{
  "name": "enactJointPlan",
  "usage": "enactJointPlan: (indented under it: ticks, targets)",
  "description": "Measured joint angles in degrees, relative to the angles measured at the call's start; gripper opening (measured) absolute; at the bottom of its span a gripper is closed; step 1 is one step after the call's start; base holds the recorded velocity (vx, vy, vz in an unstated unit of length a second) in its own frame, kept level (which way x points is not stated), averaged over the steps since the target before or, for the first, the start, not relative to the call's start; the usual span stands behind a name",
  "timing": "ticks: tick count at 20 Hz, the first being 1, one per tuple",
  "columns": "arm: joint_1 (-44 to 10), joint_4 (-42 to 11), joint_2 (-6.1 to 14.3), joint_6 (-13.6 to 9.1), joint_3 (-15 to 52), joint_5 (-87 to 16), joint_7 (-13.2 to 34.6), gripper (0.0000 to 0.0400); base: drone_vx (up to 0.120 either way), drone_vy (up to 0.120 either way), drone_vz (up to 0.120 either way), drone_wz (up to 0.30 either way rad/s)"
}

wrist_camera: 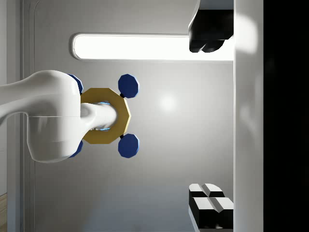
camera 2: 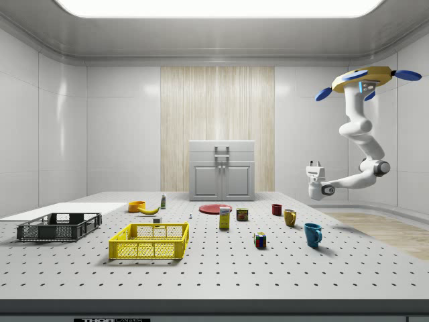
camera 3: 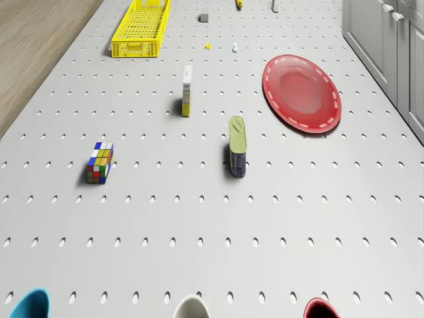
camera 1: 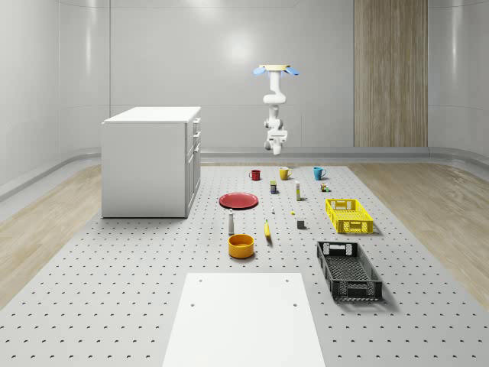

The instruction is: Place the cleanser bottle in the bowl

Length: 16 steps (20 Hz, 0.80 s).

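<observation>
The cleanser bottle [camera 1: 231, 222], small and white, stands upright on the pegboard table just behind the orange bowl [camera 1: 241, 245]. The side view has the bottle [camera 2: 163, 200] right of the bowl [camera 2: 137, 206], close to it but apart. The drone [camera 1: 275, 70] hovers high over the table's far end, beyond the row of mugs. Its arm hangs folded below it, and the gripper [camera 2: 314, 166] points upward, far from bottle and bowl. In the wrist view the fingers [wrist_camera: 207, 41] stand wide apart, open and empty, facing the drone's underside [wrist_camera: 104, 116].
Between drone and bowl lie a red plate [camera 1: 238, 200], a banana [camera 1: 267, 230], a can [camera 3: 238, 147], a small box [camera 3: 187, 90] and a Rubik's cube [camera 3: 100, 162]. A white cabinet [camera 1: 153, 160] stands left; a yellow crate [camera 1: 348, 215] and a black crate [camera 1: 348, 269] stand right.
</observation>
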<state>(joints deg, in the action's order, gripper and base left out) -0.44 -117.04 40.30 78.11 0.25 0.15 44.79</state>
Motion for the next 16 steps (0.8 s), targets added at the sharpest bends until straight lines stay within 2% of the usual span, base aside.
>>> enactJointPlan:
  ticks: [16]
  targets:
    - [-0.1,-0.4,0.4,0.6,0.2,-0.2,0.0,0.0400,0.120,-0.120,0.000,0.000]
